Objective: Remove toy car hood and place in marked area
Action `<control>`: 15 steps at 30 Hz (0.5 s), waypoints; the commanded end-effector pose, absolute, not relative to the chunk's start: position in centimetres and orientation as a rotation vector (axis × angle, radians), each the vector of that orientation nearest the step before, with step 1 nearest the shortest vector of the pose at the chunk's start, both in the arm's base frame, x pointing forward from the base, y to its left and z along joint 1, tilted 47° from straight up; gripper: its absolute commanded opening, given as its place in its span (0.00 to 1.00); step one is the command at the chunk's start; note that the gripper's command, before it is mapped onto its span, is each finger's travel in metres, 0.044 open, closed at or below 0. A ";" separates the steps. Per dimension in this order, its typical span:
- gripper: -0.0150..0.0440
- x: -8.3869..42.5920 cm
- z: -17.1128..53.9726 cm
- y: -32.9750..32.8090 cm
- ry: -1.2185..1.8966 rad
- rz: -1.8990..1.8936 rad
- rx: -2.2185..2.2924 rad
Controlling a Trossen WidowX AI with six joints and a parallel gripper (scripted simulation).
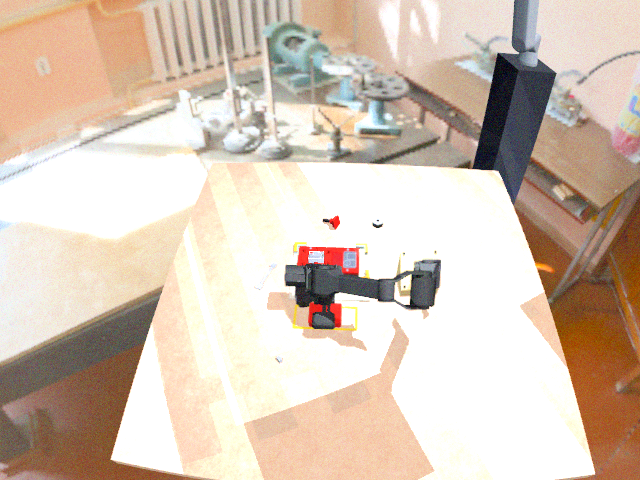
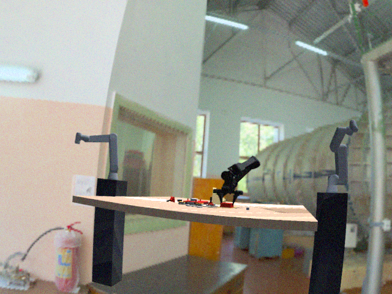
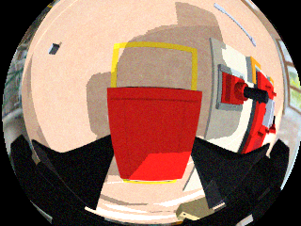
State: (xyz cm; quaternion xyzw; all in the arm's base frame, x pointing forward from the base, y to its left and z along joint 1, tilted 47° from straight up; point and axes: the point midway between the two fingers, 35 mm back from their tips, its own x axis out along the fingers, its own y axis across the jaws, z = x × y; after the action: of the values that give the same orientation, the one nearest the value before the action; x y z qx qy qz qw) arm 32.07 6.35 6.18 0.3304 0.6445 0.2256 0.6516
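The hood (image 1: 337, 309) (image 2: 226, 204) (image 3: 152, 120) is a red block held between the two black fingers, low at the table top; any small gap under it cannot be told. My gripper (image 2: 227, 204) (image 3: 152, 139) is shut on the hood, one finger on each side. The marked area's yellow outline (image 1: 356, 318) (image 3: 155, 44) shows around the hood in the top view; the hood hides part of the outline in the wrist view. The red toy car (image 1: 328, 251) (image 2: 196, 201) (image 3: 256, 132) lies beside it, partly under the arm in the top view.
A red part with a black tip (image 1: 334, 222) (image 2: 171, 199) and a small wheel (image 1: 377, 223) lie behind the car. A thin grey rod (image 1: 266, 276) (image 3: 235, 24) and a small grey block (image 1: 279, 358) (image 2: 247, 209) (image 3: 54, 48) lie farther out. A cream block (image 1: 404, 279) stands by the arm.
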 end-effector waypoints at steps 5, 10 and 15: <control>0.79 32.1 6.2 6.3 1.462 0.513 0.749; 1.00 32.1 6.2 6.3 1.462 0.513 0.749; 1.00 32.1 8.2 4.1 1.464 0.512 0.749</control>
State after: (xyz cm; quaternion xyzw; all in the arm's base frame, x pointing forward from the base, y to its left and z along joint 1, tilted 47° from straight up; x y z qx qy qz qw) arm 31.77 5.79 6.74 0.3314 0.6494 0.2270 0.6457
